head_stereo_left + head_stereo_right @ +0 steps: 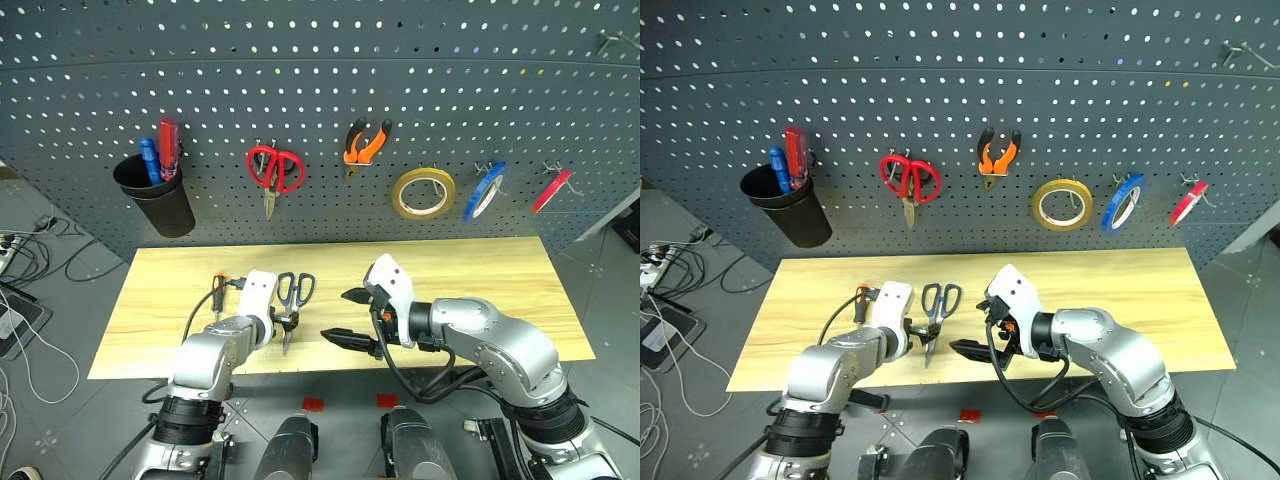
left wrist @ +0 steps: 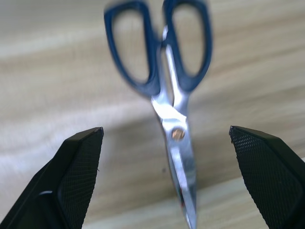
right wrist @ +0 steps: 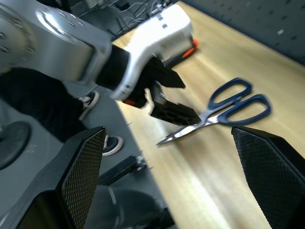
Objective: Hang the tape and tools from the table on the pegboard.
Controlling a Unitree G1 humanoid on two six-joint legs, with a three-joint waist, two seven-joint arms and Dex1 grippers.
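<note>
Both your hands are spread: left hand straddles the dark-handled steel scissors near the light wood tabletop's front edge, right hand empty alongside. Tan tape ring hangs on the grey pegboard.

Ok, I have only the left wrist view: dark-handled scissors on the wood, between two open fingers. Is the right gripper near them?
Observer: Yes. The right gripper hovers open just to the right of the scissors, over the front edge of the table, apart from them.
Operator: Which other tools lie on the table?
Observer: Only the orange-and-black screwdriver, lying to the left of the left gripper.
Operator: And the rest?
Observer: The orange-handled pliers and the tan tape hang on hooks of the pegboard.
</note>
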